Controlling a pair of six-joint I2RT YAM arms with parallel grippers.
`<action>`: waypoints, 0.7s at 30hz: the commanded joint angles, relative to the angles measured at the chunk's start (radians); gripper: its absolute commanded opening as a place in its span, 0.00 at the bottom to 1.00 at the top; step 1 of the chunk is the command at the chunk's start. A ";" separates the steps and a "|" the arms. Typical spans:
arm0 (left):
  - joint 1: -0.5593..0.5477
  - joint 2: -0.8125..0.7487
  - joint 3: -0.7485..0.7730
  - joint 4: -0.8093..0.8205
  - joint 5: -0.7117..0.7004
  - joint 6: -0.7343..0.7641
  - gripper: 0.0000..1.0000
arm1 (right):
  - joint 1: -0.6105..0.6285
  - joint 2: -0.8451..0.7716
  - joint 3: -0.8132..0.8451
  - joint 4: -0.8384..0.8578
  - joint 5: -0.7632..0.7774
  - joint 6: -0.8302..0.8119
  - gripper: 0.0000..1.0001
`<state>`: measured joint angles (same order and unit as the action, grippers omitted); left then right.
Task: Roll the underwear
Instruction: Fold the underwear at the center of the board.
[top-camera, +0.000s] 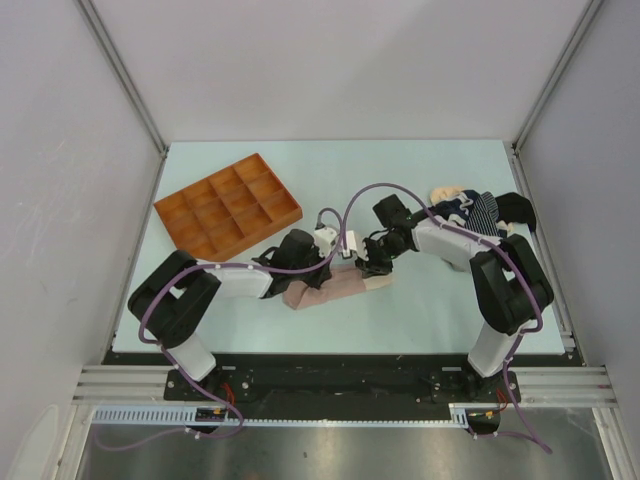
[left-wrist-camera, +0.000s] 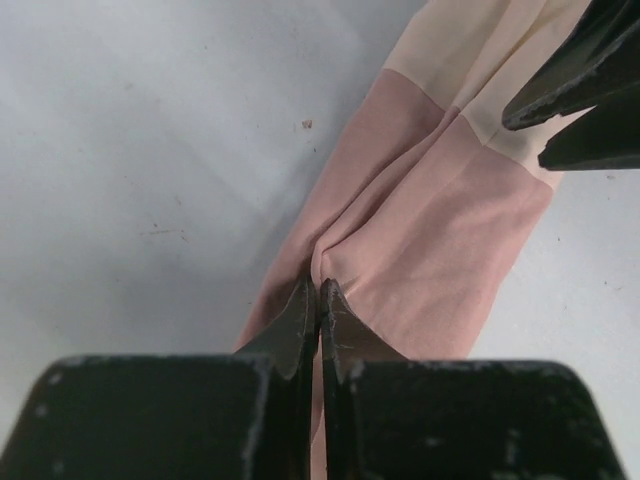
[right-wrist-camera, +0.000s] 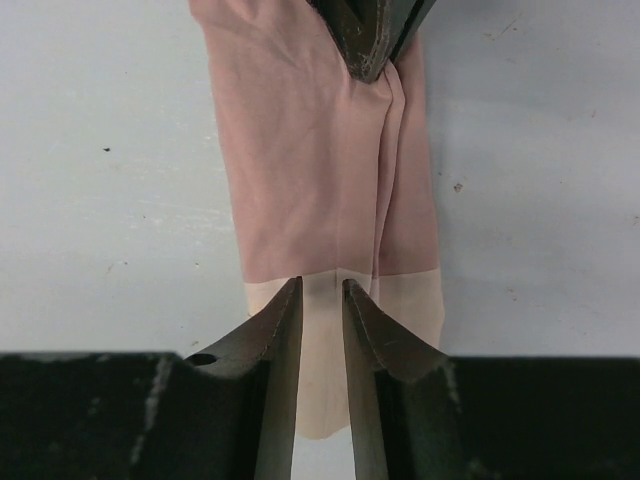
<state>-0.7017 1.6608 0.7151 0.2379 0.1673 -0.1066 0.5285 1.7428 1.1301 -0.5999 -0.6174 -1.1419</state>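
Orange compartmented tray (top-camera: 250, 236) at ten o'clock. Pink-beige underwear (top-camera: 340, 287) lies as a long strip at table (top-camera: 400, 310) centre. Other underwear (top-camera: 465, 208) is heaped at two o'clock, partly hidden by the right arm. Both arms bend low and inward. Left gripper (left-wrist-camera: 319, 290) pinches the strip; right gripper (right-wrist-camera: 321, 290) straddles its pale band, jaws narrowly apart, grip unclear.

Facing each other, left end effector (left-wrist-camera: 318, 285) pinched closed, right end effector (right-wrist-camera: 322, 285) seemingly slightly parted.
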 joint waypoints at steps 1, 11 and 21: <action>0.008 -0.041 -0.017 0.101 0.011 -0.001 0.00 | -0.015 -0.045 0.000 0.043 -0.031 -0.019 0.27; 0.008 -0.110 -0.003 0.077 0.041 0.061 0.00 | -0.070 -0.091 0.002 0.008 -0.114 -0.021 0.28; 0.021 -0.001 0.049 0.029 0.000 0.054 0.00 | -0.053 -0.101 0.000 -0.054 -0.143 -0.143 0.29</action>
<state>-0.6968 1.6310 0.7284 0.2703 0.1856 -0.0673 0.4633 1.6810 1.1275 -0.6167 -0.7166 -1.2079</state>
